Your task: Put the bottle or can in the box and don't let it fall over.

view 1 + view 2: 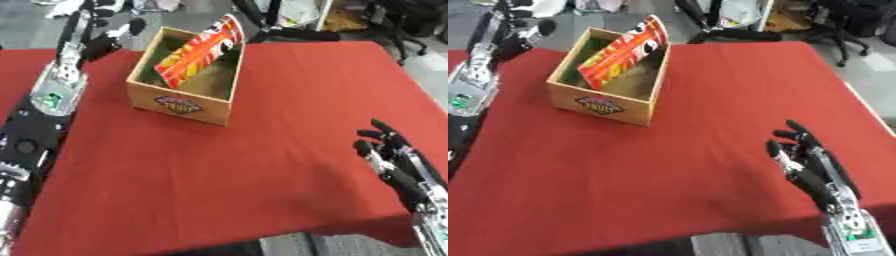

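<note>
While the left arm stretches along the left edge of the view, from the lower corner up toward the far side of the desk (262, 165), the left robot hand (103, 31) stands near the far left corner of the red cloth. Its fingers look relaxed and partly straight, and they hold nothing. This robot hand is left of the box and apart from it, not touching its wall.

To the right of that robot hand stands the wooden box (179, 106), open at the top, with a dark oval label on its front wall. It sits on the red cloth in the far left part of the desk. Inside the box is the can (199, 51), a long tube with red, yellow and white stripes. The can is not upright: it is tilted, with its lower end down in the left part of the box and its upper end resting on the far right corner of the rim and standing a little above it.

Further right, the red cloth is bare across the middle. At the lower right corner shows the right robot hand (808, 162), with the fingers partly bent and close together, pointing up and away from the robot. It holds nothing and is well apart from the box and the can
</note>
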